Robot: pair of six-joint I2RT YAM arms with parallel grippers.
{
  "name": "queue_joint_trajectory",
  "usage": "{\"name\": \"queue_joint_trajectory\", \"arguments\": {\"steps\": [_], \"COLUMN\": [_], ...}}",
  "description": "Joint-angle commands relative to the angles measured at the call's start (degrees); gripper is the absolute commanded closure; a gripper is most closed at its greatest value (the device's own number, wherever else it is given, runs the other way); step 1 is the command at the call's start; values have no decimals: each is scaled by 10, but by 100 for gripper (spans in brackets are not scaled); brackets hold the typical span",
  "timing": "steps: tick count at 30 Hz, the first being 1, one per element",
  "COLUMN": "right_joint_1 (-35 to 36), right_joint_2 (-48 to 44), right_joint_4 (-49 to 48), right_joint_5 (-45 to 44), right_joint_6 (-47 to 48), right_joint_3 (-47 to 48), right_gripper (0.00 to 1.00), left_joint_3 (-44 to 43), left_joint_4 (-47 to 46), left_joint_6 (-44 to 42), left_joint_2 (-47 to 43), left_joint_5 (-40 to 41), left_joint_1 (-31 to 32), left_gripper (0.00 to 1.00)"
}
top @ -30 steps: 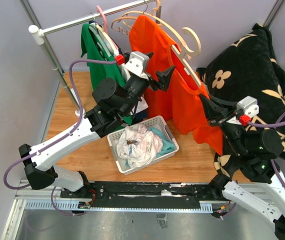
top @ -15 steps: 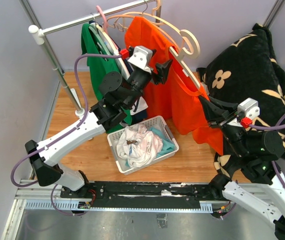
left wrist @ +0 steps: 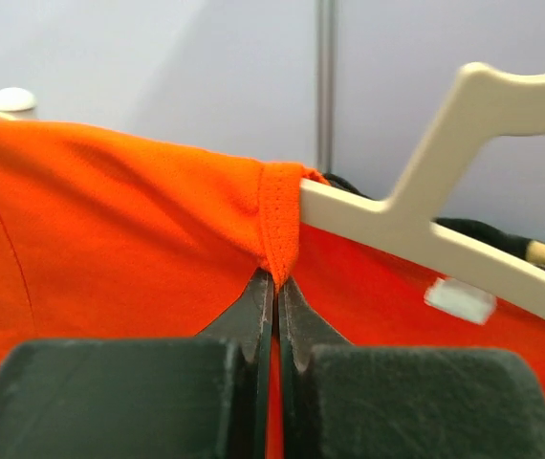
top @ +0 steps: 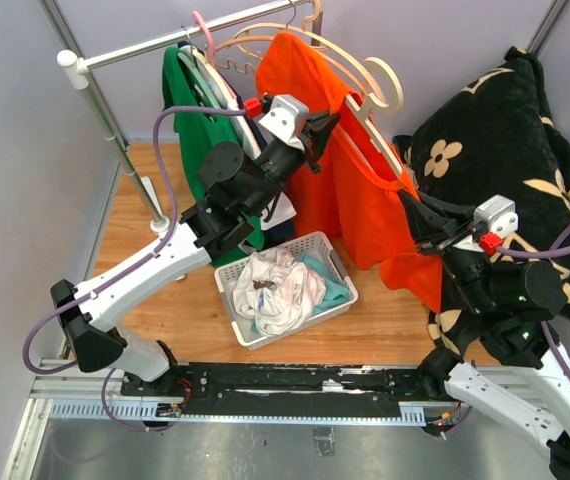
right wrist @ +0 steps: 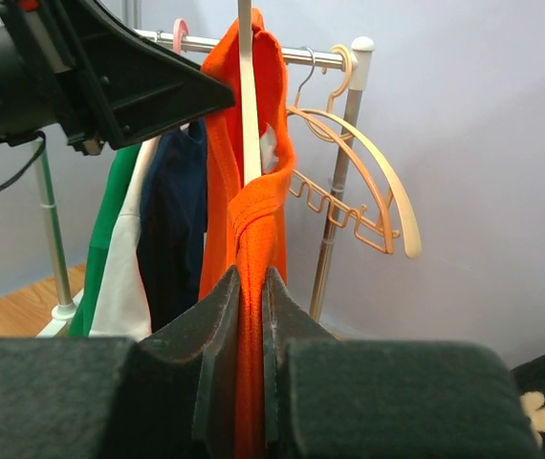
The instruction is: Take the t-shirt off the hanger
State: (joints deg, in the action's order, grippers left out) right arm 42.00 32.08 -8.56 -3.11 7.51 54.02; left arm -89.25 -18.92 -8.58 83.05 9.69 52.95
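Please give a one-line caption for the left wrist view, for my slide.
Left end effector shut on the edge of the orange t-shirt, beside the cream hanger.

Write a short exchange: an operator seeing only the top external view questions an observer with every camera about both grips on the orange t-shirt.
Operator: Have the left fingers caught cloth?
Observer: Yes. The left wrist view shows them shut on the hemmed edge of the orange t-shirt, right where the hanger emerges.
Operator: And the right fingers?
Observer: The right wrist view shows them pinching a vertical fold of the same shirt between closed tips.
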Motion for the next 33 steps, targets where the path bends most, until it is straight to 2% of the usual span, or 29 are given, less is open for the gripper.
{"name": "queue_joint_trajectory", "arguments": {"steps": [1,3,6,7,8,9,10,13,20,33], "right_joint_1": [-4,-4,-4,-4,-4,-4,-4,-4,-5,-4], "right_joint_2": [-4,-2,1,1,2,3,3,5,11,13], "right_joint_4": [-58,-65,-71,-72,-73,-72,-72,-71,-61,-50], "right_joint_5": [-37,-42,-44,-44,-44,-44,-43,-41,-25,-6], "right_joint_6": [-4,-5,-6,-6,-7,-7,-7,-9,-13,-16], "right_joint_3": [-11,-15,-18,-18,-18,-18,-18,-18,-13,-6], "right_gripper": [99,99,99,99,99,99,99,99,99,99], "left_joint_3": [11,14,18,23,31,41,51,70,97,11], "left_joint_4": [26,48,77,79,74,64,51,13,-100,-92], "left_joint_6": [21,30,36,37,37,37,36,29,-18,-55], "left_joint_2": [-32,-38,-44,-49,-55,-63,-71,-93,-110,-19], "left_joint_5": [-109,-137,-130,-114,-98,-77,-61,-41,-64,-118], "left_joint_1": [-2,-2,-2,-1,-2,-2,-2,-2,-2,-2], "left_gripper": [99,100,99,92,79,53,42,27,23,19]}}
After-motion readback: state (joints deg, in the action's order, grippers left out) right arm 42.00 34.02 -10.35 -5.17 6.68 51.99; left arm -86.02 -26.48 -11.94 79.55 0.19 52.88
